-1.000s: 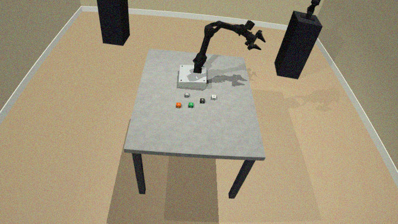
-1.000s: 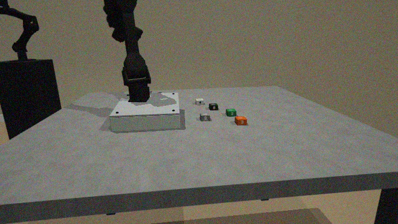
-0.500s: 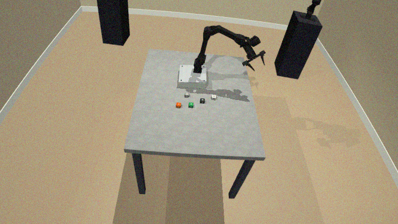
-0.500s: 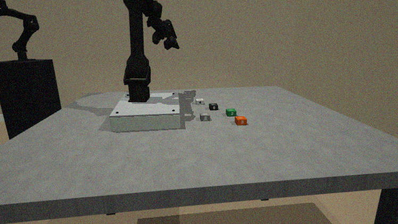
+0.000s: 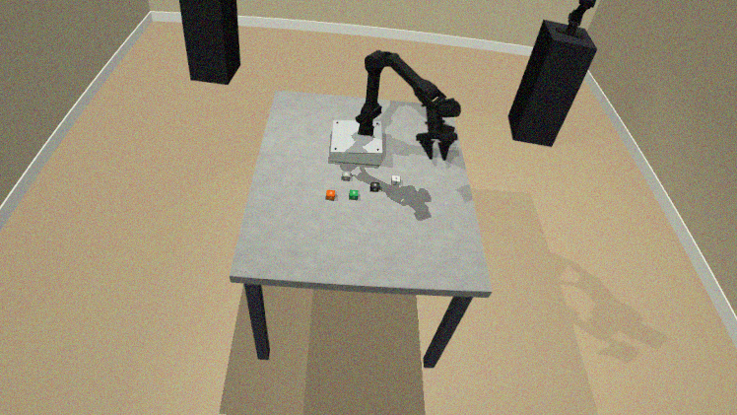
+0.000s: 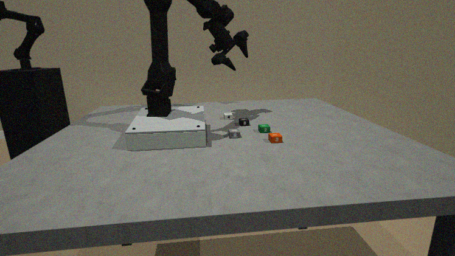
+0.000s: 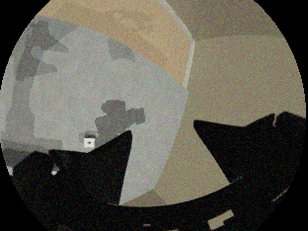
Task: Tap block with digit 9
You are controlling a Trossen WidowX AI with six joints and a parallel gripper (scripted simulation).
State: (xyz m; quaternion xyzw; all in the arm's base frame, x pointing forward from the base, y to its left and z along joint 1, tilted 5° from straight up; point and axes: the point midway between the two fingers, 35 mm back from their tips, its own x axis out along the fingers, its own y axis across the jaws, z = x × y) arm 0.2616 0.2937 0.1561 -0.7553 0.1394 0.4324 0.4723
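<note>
Now our hand (image 6: 231, 53) hangs high with its fingers wide apart and empty. We cannot read a 9 yet; the blocks (image 6: 244, 121) sit low on the desk (image 6: 302, 159), below it.

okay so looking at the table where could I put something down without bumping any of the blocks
Bare stretches: the wide near half of the table, between the block row and the front edge, and the strip left of the white base plate. Crowded: just in front of the plate, where orange, green, black, white and grey blocks cluster.
</note>
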